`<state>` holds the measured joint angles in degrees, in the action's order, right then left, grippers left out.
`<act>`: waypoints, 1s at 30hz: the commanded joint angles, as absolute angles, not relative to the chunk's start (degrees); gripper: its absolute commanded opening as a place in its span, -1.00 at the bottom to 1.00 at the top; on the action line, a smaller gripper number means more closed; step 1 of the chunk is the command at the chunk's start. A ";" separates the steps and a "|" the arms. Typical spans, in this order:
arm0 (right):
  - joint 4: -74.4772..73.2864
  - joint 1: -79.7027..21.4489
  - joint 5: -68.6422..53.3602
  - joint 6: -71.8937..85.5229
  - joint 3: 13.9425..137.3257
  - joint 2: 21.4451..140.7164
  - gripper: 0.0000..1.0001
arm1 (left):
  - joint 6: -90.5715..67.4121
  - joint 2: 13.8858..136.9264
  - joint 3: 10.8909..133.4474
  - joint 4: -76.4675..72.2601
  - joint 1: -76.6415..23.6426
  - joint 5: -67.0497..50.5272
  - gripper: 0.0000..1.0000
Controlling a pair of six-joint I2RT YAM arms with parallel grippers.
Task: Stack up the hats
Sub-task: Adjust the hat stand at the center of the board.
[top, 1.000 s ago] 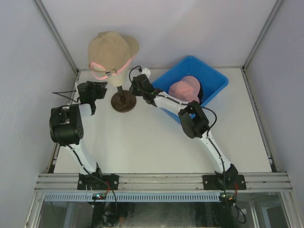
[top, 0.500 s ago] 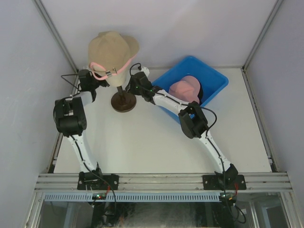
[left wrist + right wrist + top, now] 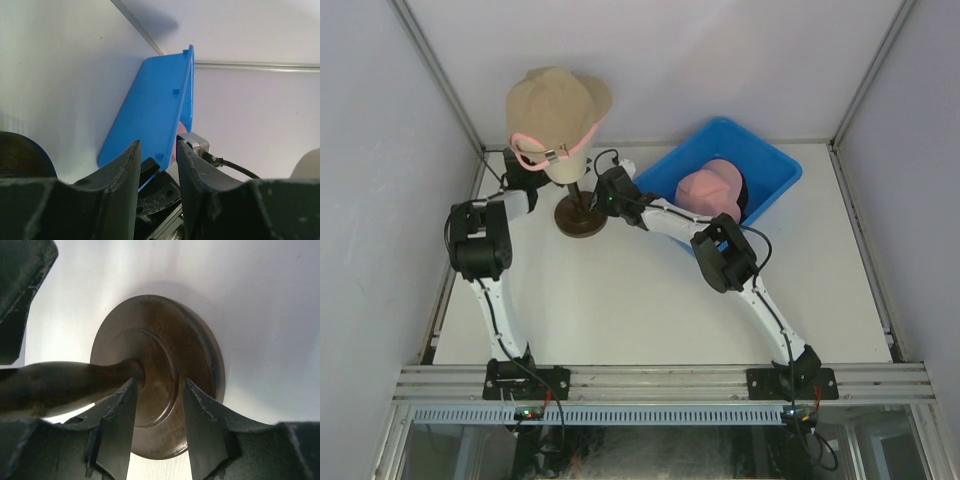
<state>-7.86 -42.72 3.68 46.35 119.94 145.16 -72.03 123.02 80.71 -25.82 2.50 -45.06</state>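
White walls are enclosing a white desk (image 3: 650, 310), seen from above. At the rear left, a mannequin head (image 3: 565, 168) on a brown wooden stand (image 3: 580, 214) is wearing a tan cap (image 3: 555, 105) stacked over a pink cap (image 3: 525, 142), whose rim is showing underneath. At the rear right, a blue bin (image 3: 775, 165) is holding a second pink cap (image 3: 708, 190), which is lying on a black cap (image 3: 744, 195).

Both arms are reaching in toward the stand, one from each side. The left claw (image 3: 157, 145) is standing partly open with a narrow gap and is holding nothing; its camera is looking across at the bin. The right claw (image 3: 160, 382) is also partly open and empty, with its fingers hovering just beside the stand's post, above the round base.

Several things are looking risky. With two claws crowding one slim post, either one may be nudging the stand, and a tall stand carrying a head and two caps is likely to tip. The claws are also close enough to bump each other. The tan cap is sitting loosely, so a jolt could be sliding it off the stack.
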 commanded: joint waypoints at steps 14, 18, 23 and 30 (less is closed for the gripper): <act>-3.11 -47.42 6.04 46.83 110.70 135.65 -0.19 | -73.15 120.78 77.38 -34.15 -0.24 -57.52 -0.32; -3.01 -48.94 6.16 47.02 108.57 135.12 -0.19 | -72.48 118.98 74.60 -34.67 -0.72 -58.35 -0.33; -2.25 -50.75 6.79 47.10 105.00 133.53 -0.19 | -72.61 116.89 71.63 -35.78 -0.92 -58.57 -0.34; -0.19 -53.11 8.61 47.52 97.85 129.76 -0.20 | -72.55 114.35 66.59 -37.40 -1.05 -58.20 -0.34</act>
<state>-2.20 -51.03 8.47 46.52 101.34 134.43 -72.93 119.63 69.65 -33.45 -0.89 -57.06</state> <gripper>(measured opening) 0.403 0.330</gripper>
